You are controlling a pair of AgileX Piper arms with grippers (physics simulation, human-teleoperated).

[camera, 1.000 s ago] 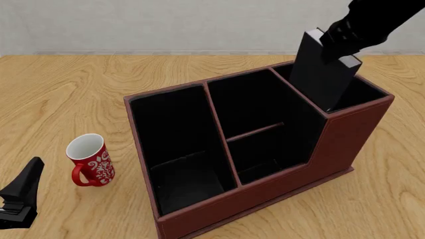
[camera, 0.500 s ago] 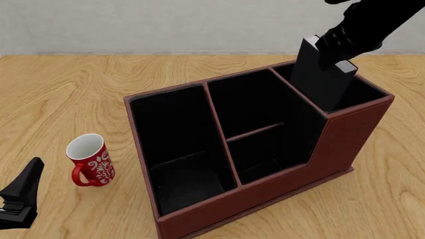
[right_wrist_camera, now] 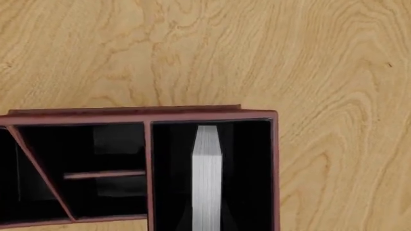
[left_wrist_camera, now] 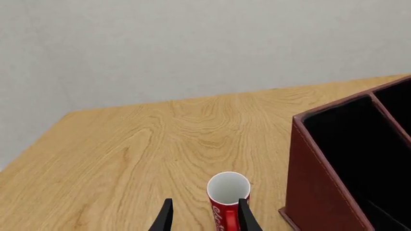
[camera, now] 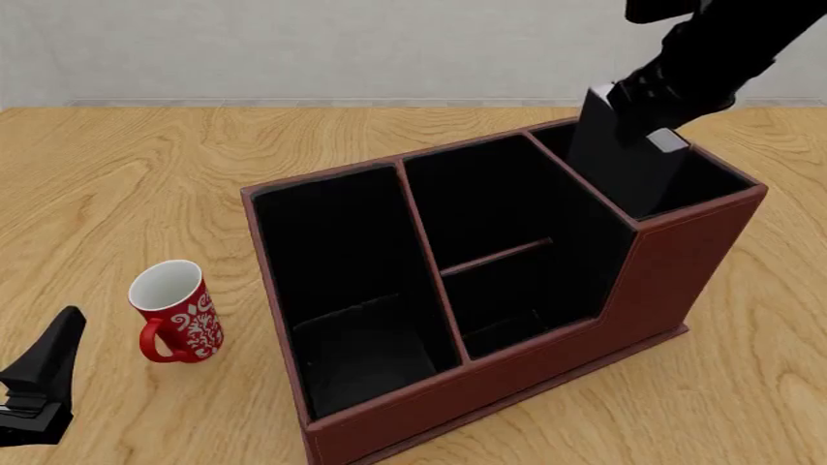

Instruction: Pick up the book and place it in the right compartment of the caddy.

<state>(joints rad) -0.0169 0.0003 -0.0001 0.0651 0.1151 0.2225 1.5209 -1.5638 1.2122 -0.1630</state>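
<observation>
The thin black book [camera: 623, 163] stands upright, its lower part inside the caddy's narrow right compartment [camera: 708, 179]. My right gripper [camera: 642, 111] is shut on the book's top edge from above. In the right wrist view the book's white page edges [right_wrist_camera: 207, 178] run down the middle of that black-lined compartment [right_wrist_camera: 247, 168]. The dark red-brown caddy [camera: 672, 281] stands in the middle of the table. My left gripper [camera: 35, 383] hovers low at the near left, open and empty; its fingers [left_wrist_camera: 165, 219] show in the left wrist view.
A red mug [camera: 174, 312] with a white pattern stands left of the caddy and also shows in the left wrist view [left_wrist_camera: 228, 192] just ahead of my left fingers. The caddy's left wall [left_wrist_camera: 314, 183] is beside it. A grey wall lies behind the table.
My right gripper has moved down with the book, which now sits deeper in the right compartment. The left arm and mug have not moved.
</observation>
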